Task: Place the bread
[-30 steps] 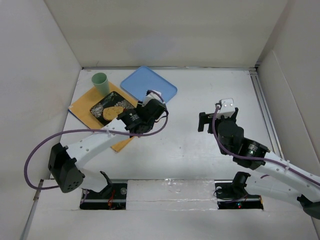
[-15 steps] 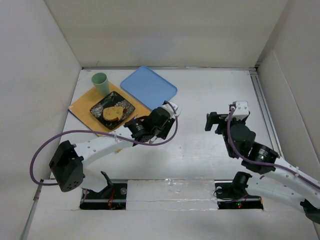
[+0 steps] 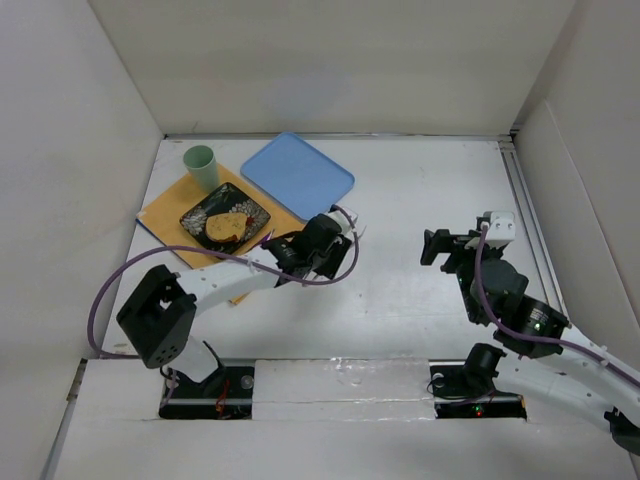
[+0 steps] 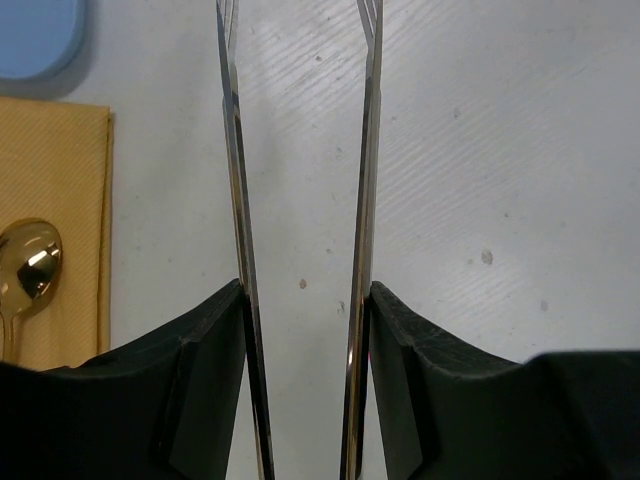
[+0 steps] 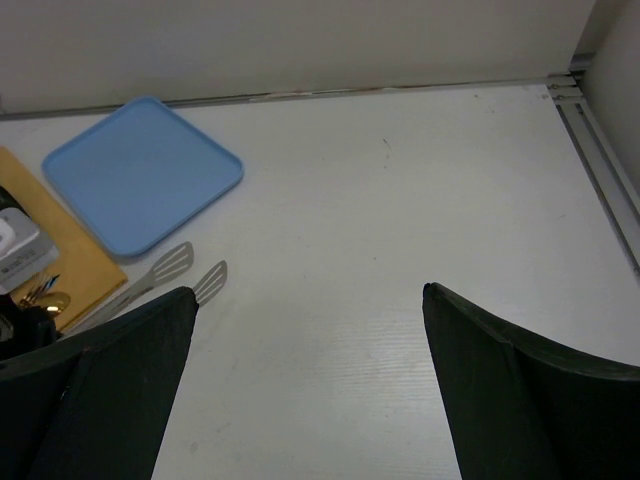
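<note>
The bread [image 3: 226,224] lies on a black square plate [image 3: 203,214] on a yellow mat [image 3: 165,214] at the left rear. My left gripper [image 3: 335,252] is to the right of the plate and apart from it. In the left wrist view it [image 4: 307,290] is shut on metal tongs [image 4: 366,150], whose two arms stand apart over the bare table with nothing between them. The tong tips also show in the right wrist view [image 5: 172,265]. My right gripper [image 3: 432,246] is open and empty above the table's right half [image 5: 308,292].
A green cup [image 3: 201,165] stands at the mat's far corner. A blue tray [image 3: 297,173] lies behind the left gripper and shows in the right wrist view [image 5: 140,172]. A gold spoon [image 4: 30,262] lies on the mat. Side walls close in the table.
My left arm has drawn back to the right, away from the plate, with the tongs; the bread stays on the plate. My right arm has pulled back to the right.
</note>
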Controlling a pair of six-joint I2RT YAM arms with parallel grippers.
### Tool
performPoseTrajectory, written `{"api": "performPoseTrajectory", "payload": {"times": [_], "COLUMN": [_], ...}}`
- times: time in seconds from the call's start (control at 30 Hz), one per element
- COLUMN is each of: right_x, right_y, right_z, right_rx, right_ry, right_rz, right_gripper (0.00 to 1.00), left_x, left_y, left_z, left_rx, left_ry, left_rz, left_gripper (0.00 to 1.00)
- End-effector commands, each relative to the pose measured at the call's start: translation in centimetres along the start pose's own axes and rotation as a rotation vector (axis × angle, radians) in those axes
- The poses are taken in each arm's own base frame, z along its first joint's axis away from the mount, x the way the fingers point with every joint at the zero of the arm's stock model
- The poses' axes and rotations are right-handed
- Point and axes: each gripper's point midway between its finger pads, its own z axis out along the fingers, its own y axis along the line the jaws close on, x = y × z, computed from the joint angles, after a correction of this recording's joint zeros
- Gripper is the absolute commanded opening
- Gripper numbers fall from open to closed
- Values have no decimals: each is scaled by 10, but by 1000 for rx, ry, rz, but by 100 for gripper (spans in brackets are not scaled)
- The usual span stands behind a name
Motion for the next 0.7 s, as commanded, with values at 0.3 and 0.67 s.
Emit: {"api": "performPoseTrajectory", "payload": {"times": [0.3, 0.67], "right_x": [-9, -8], "right_y": [2, 6], "right_z": [0, 2], "right_rx": [-6, -16], "right_ry": [-25, -21], "right_rz": [41, 33], "right_gripper": [100, 100], "left_x": [27, 46], "left_y": [2, 21], "left_z": [41, 58], "left_rx": [-3, -56], "left_ry": [64, 116], "left_rz": [9, 16], "left_gripper": [45, 49]}}
